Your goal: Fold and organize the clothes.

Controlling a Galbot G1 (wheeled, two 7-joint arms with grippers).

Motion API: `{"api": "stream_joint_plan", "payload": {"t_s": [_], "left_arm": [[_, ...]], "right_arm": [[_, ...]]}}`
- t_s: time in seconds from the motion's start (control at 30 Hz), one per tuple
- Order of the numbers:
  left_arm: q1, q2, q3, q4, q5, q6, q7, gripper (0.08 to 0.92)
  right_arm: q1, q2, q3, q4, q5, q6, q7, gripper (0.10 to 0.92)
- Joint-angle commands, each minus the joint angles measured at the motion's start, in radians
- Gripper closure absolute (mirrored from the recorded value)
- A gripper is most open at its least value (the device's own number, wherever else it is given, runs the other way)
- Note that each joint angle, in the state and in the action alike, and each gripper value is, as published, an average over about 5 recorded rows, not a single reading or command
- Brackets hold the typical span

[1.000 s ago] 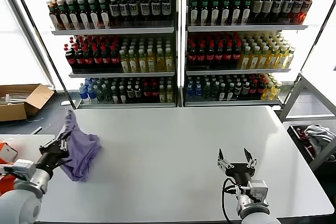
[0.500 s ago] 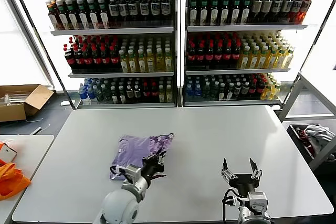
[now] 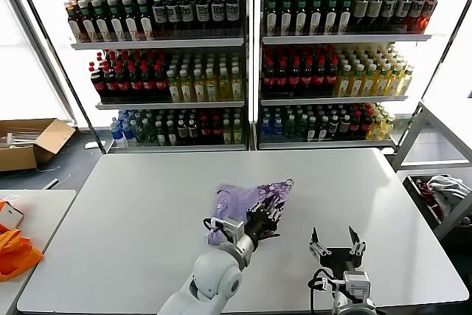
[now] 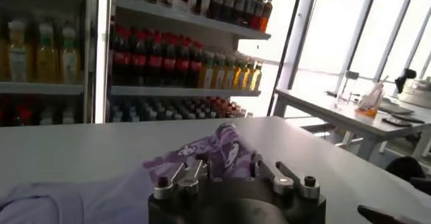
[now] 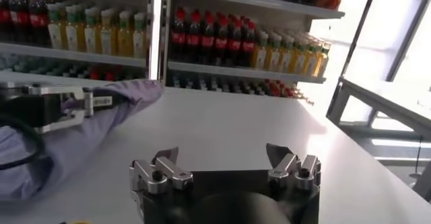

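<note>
We grip the lavender T-shirt in our left gripper, jaws starting to open, laying it on the tabletop; the right gripper waits, jaws spread empty; next, release and flatten.

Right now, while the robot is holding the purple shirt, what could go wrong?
The left gripper grips the lavender T-shirt by a bunched part, not an edge, so the shirt might drag across the white table crumpled and fold crooked. Only a small pinch of cloth seems caught between the fingers, so it could slip free. The right gripper waits open close by, near the table's front edge; if the left arm swings that way, the two might bump.
</note>
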Motion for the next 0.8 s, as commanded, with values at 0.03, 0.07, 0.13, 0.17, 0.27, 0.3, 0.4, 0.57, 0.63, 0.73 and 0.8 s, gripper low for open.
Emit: {"api": "stream_joint_plan", "payload": {"t_s": [0.03,0.07,0.13,0.17,0.27,0.3,0.4,0.57,0.63,0.73,0.8], "left_arm": [[-0.050,0.004,0.037,-0.025,-0.147,-0.048,-0.017,0.586],[-0.046,0.011,0.035,-0.040,-0.155,-0.048,-0.013,0.552],[-0.037,0.023,0.038,-0.071,-0.174,-0.049,-0.003,0.500],[-0.032,0.028,0.039,-0.084,-0.188,-0.050,0.005,0.465],[-0.023,0.035,0.038,-0.099,-0.224,-0.062,0.025,0.378],[-0.022,0.036,0.035,-0.099,-0.232,-0.067,0.028,0.352],[-0.029,0.044,0.010,-0.096,-0.237,-0.069,0.015,0.266],[-0.046,0.089,-0.071,-0.096,-0.169,-0.016,-0.063,0.183],[-0.042,0.116,-0.110,-0.099,-0.114,0.005,-0.082,0.179],[-0.017,0.150,-0.163,-0.118,-0.075,0.025,-0.096,0.177],[0.010,0.162,-0.185,-0.135,-0.074,0.033,-0.100,0.177]], "right_arm": [[0.054,0.012,-0.018,-0.052,0.092,-0.022,0.008,0.203],[0.063,0.013,-0.022,-0.057,0.109,-0.026,0.012,0.203],[0.079,0.013,-0.027,-0.069,0.123,-0.032,0.018,0.203],[0.088,0.012,-0.029,-0.075,0.127,-0.035,0.021,0.203],[0.101,0.008,-0.028,-0.083,0.143,-0.039,0.026,0.203],[0.103,0.005,-0.026,-0.082,0.154,-0.042,0.028,0.203],[0.113,-0.004,-0.018,-0.075,0.215,-0.051,0.041,0.203],[0.155,-0.037,-0.007,-0.071,0.429,-0.080,0.093,0.203],[0.171,-0.066,-0.004,-0.071,0.527,-0.091,0.117,0.203],[0.176,-0.114,-0.001,-0.073,0.658,-0.095,0.156,0.203],[0.164,-0.136,-0.001,-0.073,0.729,-0.094,0.170,0.203]]}}
